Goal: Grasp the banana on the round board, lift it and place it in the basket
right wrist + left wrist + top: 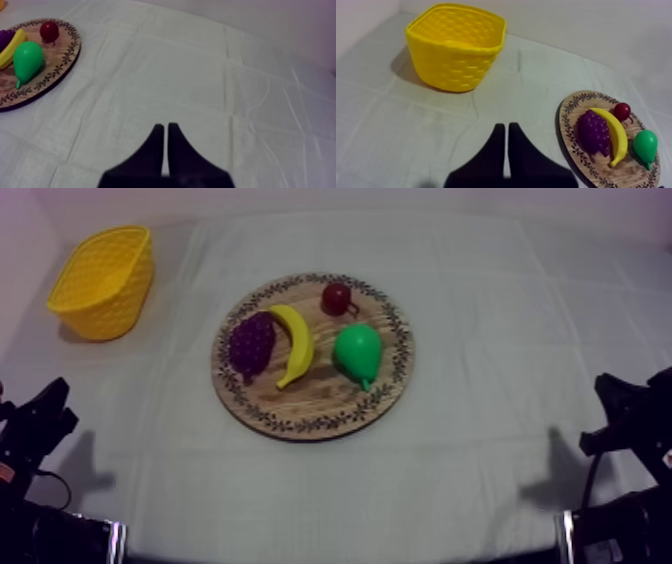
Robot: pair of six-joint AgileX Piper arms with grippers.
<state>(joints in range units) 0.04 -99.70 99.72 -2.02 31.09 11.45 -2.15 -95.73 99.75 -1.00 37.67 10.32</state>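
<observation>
A yellow banana (294, 344) lies on the round wooden board (312, 413) between purple grapes (251, 345) and a green pear (358, 354); the left wrist view has the banana (615, 140) on the board (571, 131) too. The yellow basket (104, 281) stands at the far left, and again as the basket (456, 47) beyond my left gripper (503, 128), which is shut on nothing over bare cloth. My left gripper (55, 400) is raised at the left edge. My right gripper (165, 127) is shut on nothing, well away from the board (60, 65); it (612, 391) is raised at the right.
A small red fruit (336, 298) sits at the board's far edge. Grey-white cloth (500, 328) covers the table, with open room between board and basket and to the board's right.
</observation>
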